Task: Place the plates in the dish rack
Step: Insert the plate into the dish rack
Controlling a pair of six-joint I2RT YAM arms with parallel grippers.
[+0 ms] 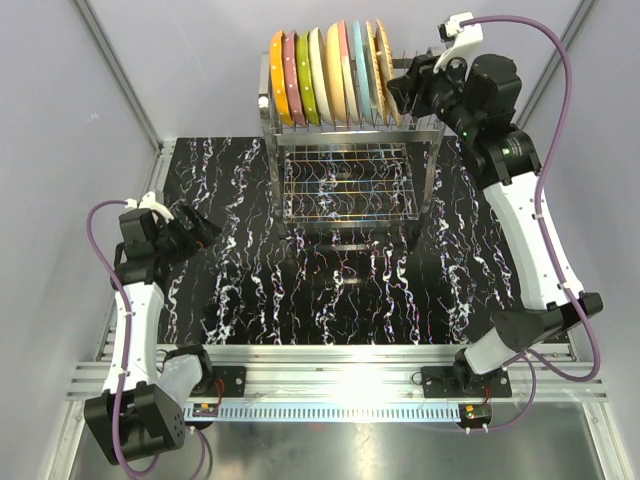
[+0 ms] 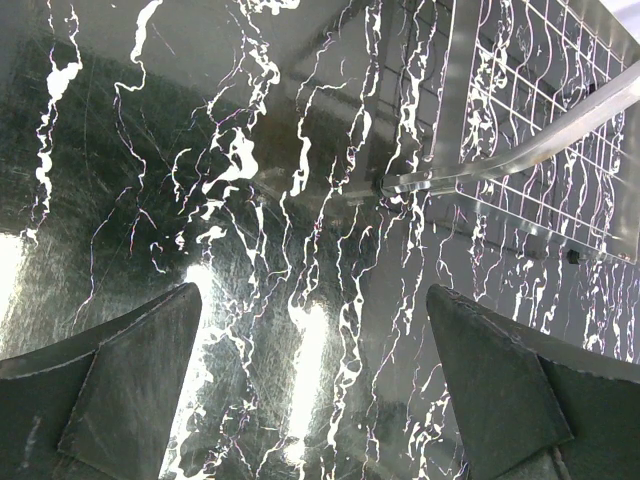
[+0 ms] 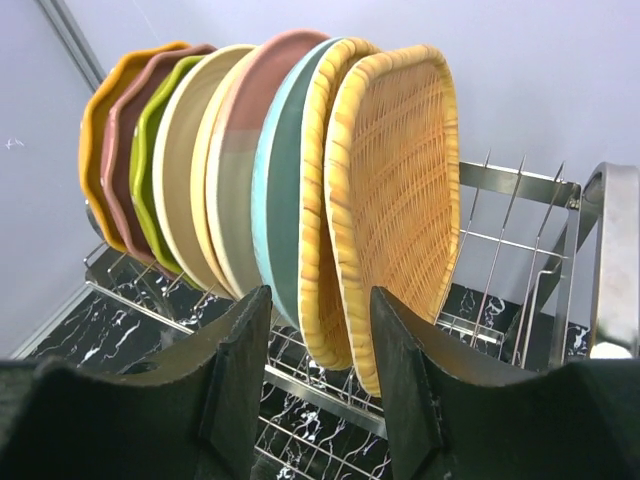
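The black marbled worktop [image 1: 240,300] carries the rack [image 1: 428,190] at its far side, and all the plates [image 1: 330,85] I can see stand on edge in a row on its upper tier, none on the worktop. My right end effector [image 3: 320,291] is at the right end of that row, fingers partly spread and pinching nothing, with the lower rims of the last two plates showing in the gap just beyond the tips. The end one is a woven plate [image 3: 395,170], leaning a little on its neighbour. I judge the loading about done and the step in hand to be letting go cleanly: I should spread wider, then draw straight back in line with the plate edges, keeping off the bare prongs [image 3: 505,215] to the right so nothing tips the row. My left end effector [image 2: 312,290] hangs fully spread and empty over the worktop, near the rack's foot. I can read no brand, label or writing anywhere
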